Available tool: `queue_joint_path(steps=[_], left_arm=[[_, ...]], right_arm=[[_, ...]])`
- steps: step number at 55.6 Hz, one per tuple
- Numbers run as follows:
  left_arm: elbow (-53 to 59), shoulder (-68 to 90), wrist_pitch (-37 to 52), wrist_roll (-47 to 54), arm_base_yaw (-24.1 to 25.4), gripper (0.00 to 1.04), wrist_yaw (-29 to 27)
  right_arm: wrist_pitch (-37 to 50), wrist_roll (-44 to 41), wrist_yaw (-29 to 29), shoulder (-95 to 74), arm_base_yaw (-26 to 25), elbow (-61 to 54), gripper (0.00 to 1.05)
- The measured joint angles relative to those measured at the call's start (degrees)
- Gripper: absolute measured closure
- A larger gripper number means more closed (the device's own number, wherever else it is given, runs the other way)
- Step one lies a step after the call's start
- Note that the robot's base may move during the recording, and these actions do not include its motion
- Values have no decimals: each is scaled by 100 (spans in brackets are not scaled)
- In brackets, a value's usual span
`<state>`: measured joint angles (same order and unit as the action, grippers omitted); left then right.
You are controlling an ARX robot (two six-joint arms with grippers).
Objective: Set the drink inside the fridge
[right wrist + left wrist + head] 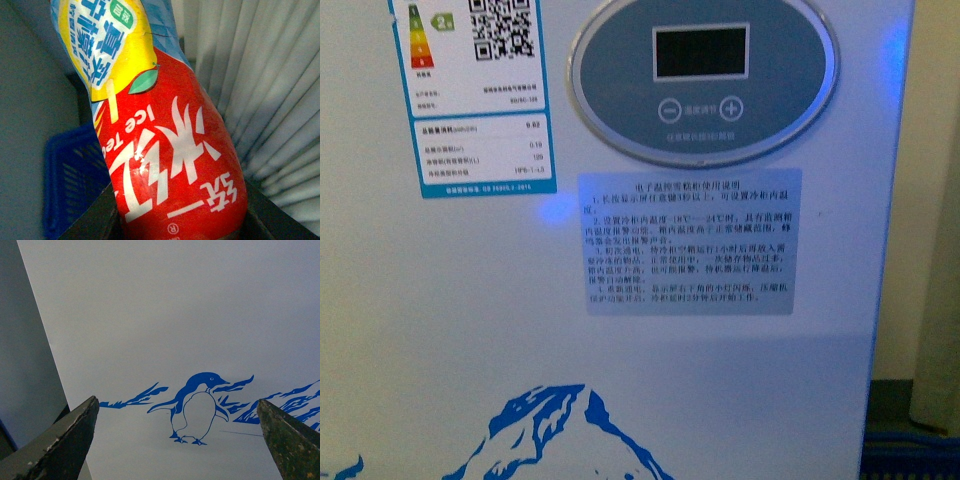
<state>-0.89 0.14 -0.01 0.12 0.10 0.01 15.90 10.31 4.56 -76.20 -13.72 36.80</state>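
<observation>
The right gripper (180, 202) has its two dark fingers (95, 220) clamped on the body of the drink (170, 150), a small plastic bottle wrapped in a red, yellow and blue ice-tea label. The bottle therefore sits in the right arm's grasp, with its cap out of frame. Beyond it are a blue plastic mesh basket (67, 180) and a pale pleated curtain (260, 75). The left gripper (176, 401) is released, its dark wedge-shaped fingers (60, 440) spread wide with nothing between them. It faces the wall of the white chest fridge (150, 315) and the blue penguin picture (195, 407) printed there. In the front view the fridge front fills nearly everything: an oval grey control panel (705, 75) at 12 o'clock, a blue-edged energy label with a QR code (470, 95) at 10 o'clock and a grey instruction sticker (690, 240) at the centre. A blue mountain drawing (570, 435) sits at 7 o'clock, and at 4 o'clock, just past the fridge's edge, a corner of the blue basket shows.
</observation>
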Motion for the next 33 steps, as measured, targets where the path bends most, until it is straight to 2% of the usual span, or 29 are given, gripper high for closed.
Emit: queue_joint_path(steps=[6, 13, 17, 22, 27, 33], left_arm=[[0, 0, 0, -2, 0, 8, 0], [0, 0, 0, -2, 0, 8, 0], [0, 0, 0, 0, 0, 8, 0], [0, 0, 0, -2, 0, 8, 0], [0, 0, 0, -2, 0, 8, 0], [0, 0, 0, 0, 0, 8, -2]], right_arm=[[-363, -83, 243, 1722, 201, -136, 61], [-634, -166, 905, 3460, 739, -291, 62], [-802, -260, 1375, 4192, 1189, -431, 62], [-955, -452, 2258, 5073, 2031, -728, 62], [-584, -588, 3130, 5440, 2830, -929, 62], [-83, -684, 3630, 5490, 3403, -1110, 62]])
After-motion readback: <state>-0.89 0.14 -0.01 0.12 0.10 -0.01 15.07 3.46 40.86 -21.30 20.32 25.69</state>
